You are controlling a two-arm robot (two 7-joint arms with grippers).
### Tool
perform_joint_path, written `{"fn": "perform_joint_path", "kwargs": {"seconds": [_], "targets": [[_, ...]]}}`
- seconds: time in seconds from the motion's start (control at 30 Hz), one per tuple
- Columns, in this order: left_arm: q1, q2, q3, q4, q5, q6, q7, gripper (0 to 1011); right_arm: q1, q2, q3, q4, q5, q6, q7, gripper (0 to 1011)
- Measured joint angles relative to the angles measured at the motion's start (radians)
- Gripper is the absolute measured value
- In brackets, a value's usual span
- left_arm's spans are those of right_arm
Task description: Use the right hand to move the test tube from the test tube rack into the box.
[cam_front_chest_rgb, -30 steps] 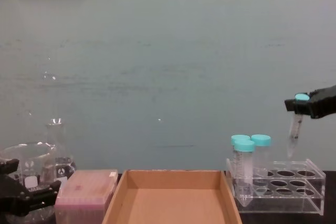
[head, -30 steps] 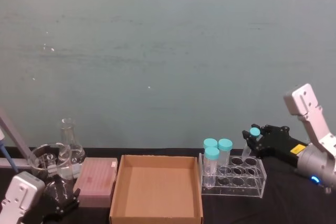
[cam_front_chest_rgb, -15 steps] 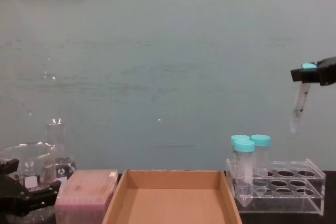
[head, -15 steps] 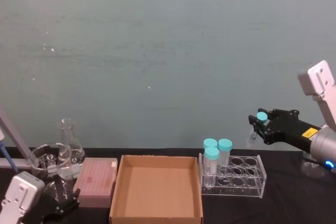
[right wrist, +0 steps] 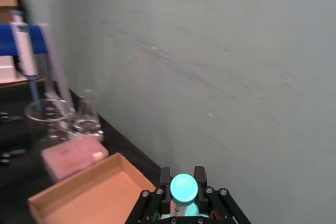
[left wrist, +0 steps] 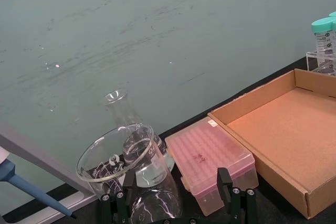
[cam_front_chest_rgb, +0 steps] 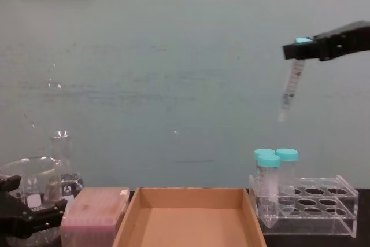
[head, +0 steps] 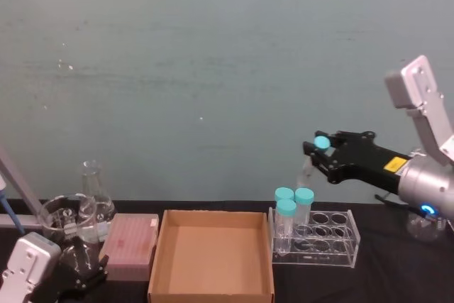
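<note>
Teal-capped test tube [cam_front_chest_rgb: 291, 85] hangs tilted, well above the clear rack [cam_front_chest_rgb: 315, 205].

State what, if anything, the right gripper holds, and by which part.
The right hand holds the test tube by its teal-capped top; the left gripper sits open, low left.

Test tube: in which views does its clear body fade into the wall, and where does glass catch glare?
Chest view: the test tube, in the right gripper, shows faintly, its printed marks standing out. Head view: its clear body nearly melts into the wall below the teal cap. Left wrist view: bright highlights line the beaker rim.
</note>
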Motion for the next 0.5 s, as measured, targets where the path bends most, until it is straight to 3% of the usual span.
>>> {"fn": "perform_joint_path", "kwargs": {"seconds": [0.5], "targets": [[0.0, 0.0, 0.0, 0.0, 0.0, 0.0, 0.0, 1000, 0.057, -0.052, -0.156, -0.065, 0.01, -0.008, 0.042, 267]]}}
